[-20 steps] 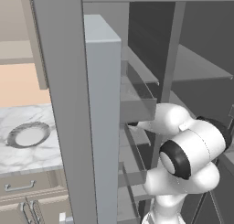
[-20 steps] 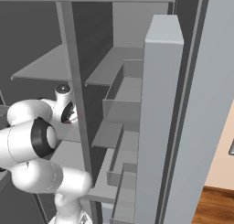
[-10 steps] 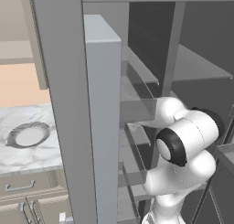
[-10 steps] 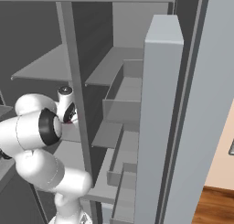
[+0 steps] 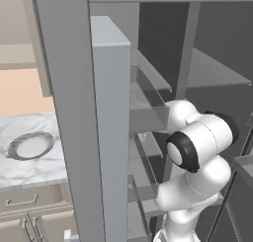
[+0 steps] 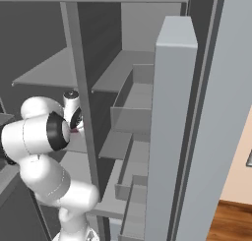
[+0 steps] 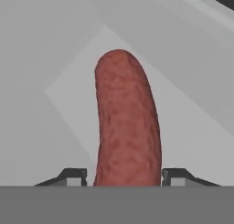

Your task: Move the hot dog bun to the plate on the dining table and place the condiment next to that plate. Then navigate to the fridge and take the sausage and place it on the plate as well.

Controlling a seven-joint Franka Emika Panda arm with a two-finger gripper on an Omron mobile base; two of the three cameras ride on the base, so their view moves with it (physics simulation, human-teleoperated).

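Mottled pinkish-brown sausage (image 7: 128, 122), rounded tip, between fingertips (image 7: 73, 176).

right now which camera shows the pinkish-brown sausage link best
The hand view: the pinkish-brown sausage link runs up its middle between the two dark fingertips, lying on a grey fridge shelf. The right base view catches at most a reddish speck beside the wrist. The left base view gives nothing clear.

arm pushed deeper between fridge (image 5: 163, 63) shelves, elbow higher
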